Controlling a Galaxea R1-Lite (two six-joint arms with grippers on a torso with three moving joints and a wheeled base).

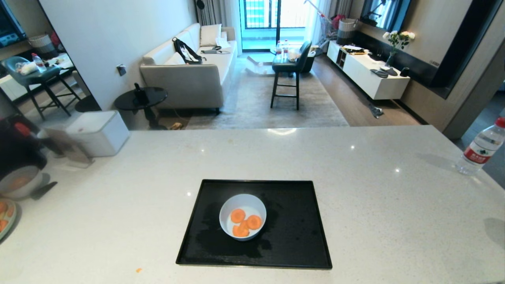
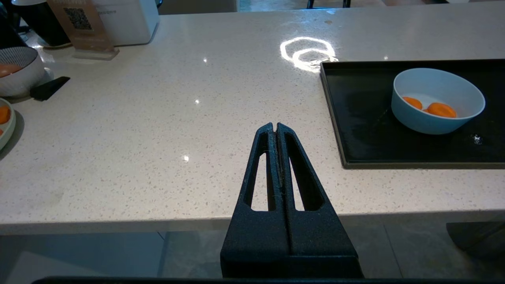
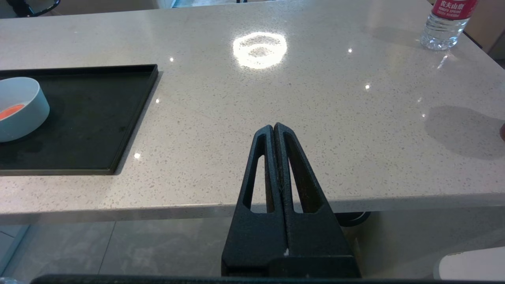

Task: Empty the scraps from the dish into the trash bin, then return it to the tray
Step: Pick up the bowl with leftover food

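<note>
The left gripper [image 2: 275,125] hangs at the counter's [image 1: 355,189] near edge with its fingers pressed together, holding nothing; the tray [image 1: 300,236] lies well apart from it, off to its right. The right gripper [image 3: 273,126] hangs at the same edge, fingers likewise together and empty, with the tray well off to its left. The bowl [image 1: 242,216] sits upright on the tray, near its middle (slightly toward the tray's left side). It is small, round, deep-sided, white to pale blue. Three orange carrot slices [image 1: 244,224] lie flat in its bottom, touching one another. A water bottle [image 1: 481,148] stands far right of the tray.
</note>
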